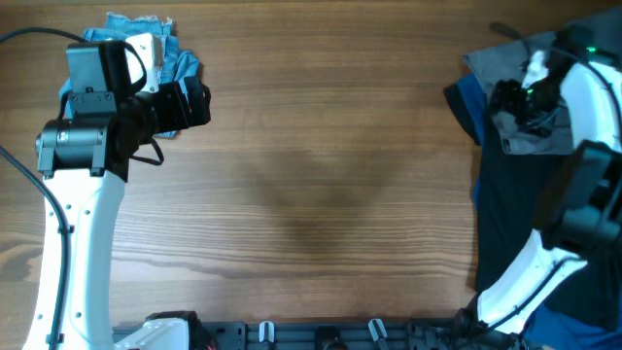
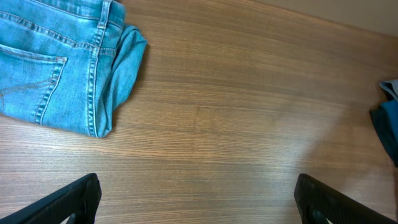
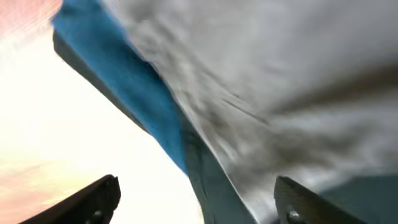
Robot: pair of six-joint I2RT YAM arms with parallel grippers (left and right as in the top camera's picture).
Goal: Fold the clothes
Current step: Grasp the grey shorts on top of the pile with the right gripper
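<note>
The grey shorts (image 1: 530,136) lie crumpled on top of the dark garments at the table's right edge. In the right wrist view they show as blurred grey cloth (image 3: 273,81) right in front of the fingers. My right gripper (image 1: 515,102) hovers over them, and its fingers (image 3: 199,202) are open with nothing between them. My left gripper (image 1: 199,102) is at the far left, beside the denim shorts. Its fingers (image 2: 196,202) are wide open over bare wood.
Light-blue denim shorts (image 1: 146,44) lie folded at the back left corner, also in the left wrist view (image 2: 62,62). A blue garment (image 1: 466,102) and a large black one (image 1: 510,224) cover the right side. The wooden table (image 1: 321,175) spans the middle.
</note>
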